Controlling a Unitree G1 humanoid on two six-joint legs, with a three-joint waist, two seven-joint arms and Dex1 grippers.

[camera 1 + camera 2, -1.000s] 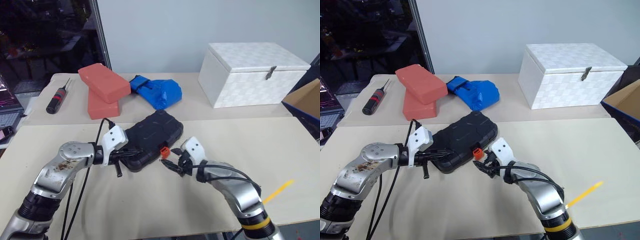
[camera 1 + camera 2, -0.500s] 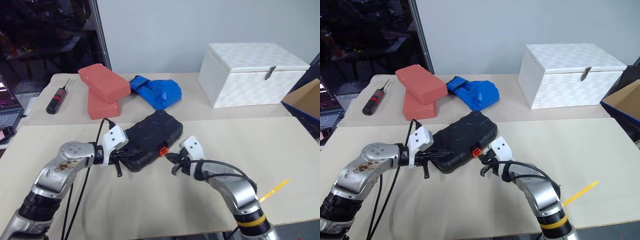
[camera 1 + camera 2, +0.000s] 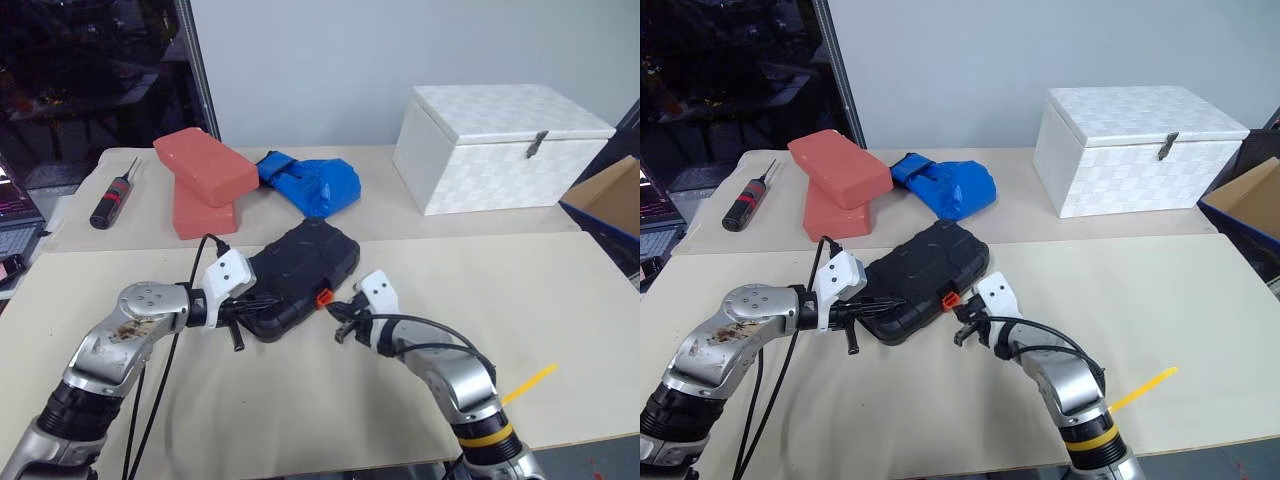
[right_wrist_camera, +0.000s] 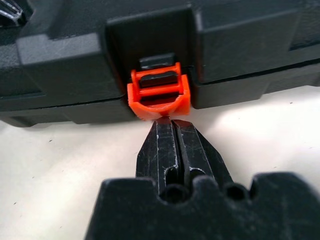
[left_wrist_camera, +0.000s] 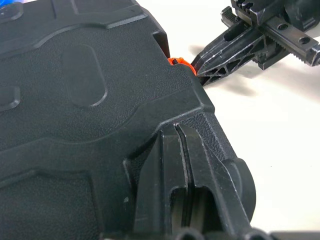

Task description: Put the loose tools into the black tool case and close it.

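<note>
Right gripper: fingers pressed together, nothing held, tips at the lower edge of the orange latch; contact between tips and latch could not be confirmed. Left gripper: fingers clenched together, laid flat on the near left corner of the case lid, grasping nothing.

Black tool case: shut, lid down, lying flat on the cream front table, about midway between its left and right edges and nearer its far edge than its near edge; latch on the case's near right side, facing the right gripper. Yellow strip: flat on the same table, near its front right corner, well apart from the case.

Rear table, from left to right: black screwdriver with red bands near the left edge; two red blocks, one stacked askew on the other; crumpled blue bag just beside them; white box with metal clasp, lid closed, toward the right edge. Cardboard box: beyond the right edge of both tables.
</note>
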